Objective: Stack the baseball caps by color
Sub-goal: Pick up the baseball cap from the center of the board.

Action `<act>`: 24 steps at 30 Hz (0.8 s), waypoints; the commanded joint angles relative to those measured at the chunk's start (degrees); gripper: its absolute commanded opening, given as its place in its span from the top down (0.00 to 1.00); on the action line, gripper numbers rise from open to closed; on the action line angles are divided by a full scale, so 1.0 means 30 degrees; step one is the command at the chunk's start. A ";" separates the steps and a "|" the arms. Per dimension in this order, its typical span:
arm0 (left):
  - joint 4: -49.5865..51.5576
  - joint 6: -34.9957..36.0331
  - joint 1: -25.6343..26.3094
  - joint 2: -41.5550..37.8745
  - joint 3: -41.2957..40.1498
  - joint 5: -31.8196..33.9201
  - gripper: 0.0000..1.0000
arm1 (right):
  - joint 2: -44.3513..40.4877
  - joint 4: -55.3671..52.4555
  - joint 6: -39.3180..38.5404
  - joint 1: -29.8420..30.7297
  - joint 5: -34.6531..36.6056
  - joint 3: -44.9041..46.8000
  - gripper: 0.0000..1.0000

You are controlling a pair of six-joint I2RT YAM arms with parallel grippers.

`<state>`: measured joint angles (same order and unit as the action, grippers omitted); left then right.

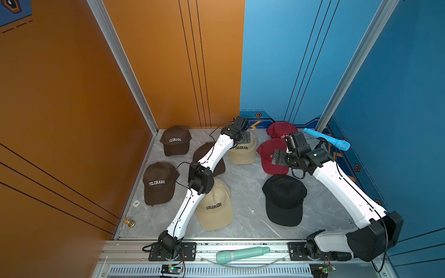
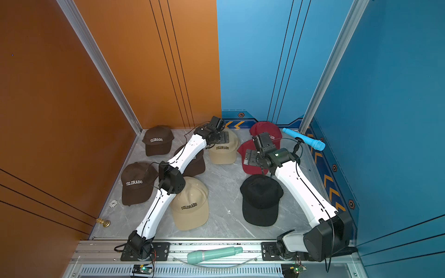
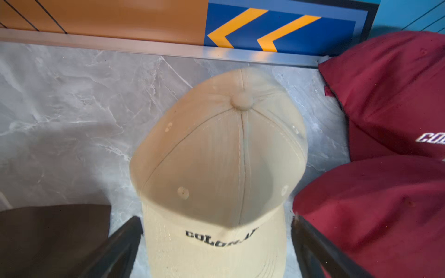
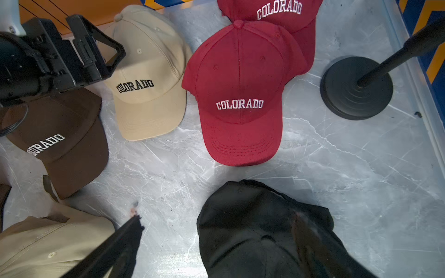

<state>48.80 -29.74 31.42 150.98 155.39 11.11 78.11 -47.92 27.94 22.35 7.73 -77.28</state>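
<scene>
The worktop [image 4: 337, 183] is a grey marble-look slab, smooth and semi-glossy, with fine scratches. The beige cap [image 3: 216, 156] is finely ribbed cloth with raised stitched seams and black embroidered lettering. The dark red cap [image 4: 238, 79] is soft, matt cloth with white embroidery. The black cap [image 4: 252, 228] and brown cap [image 1: 157, 192] are matt cloth too. The frame post [image 1: 122, 60] is satin, brushed-looking metal. The blue microphone [image 1: 326, 139] and green microphone [image 1: 242, 254] look like smooth plastic, and the stand base [image 4: 346, 91] is matt black.
</scene>
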 commanded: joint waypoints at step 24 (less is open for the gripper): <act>-0.1298 0.0866 0.0605 0.2496 -0.0130 0.1495 0.20 | -0.1325 -0.1427 -0.1324 -0.1641 0.0057 -0.0376 0.00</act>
<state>44.12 -27.16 33.39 156.38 156.40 16.08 75.88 -49.87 25.23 17.98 7.55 -77.30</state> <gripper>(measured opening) 0.817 0.996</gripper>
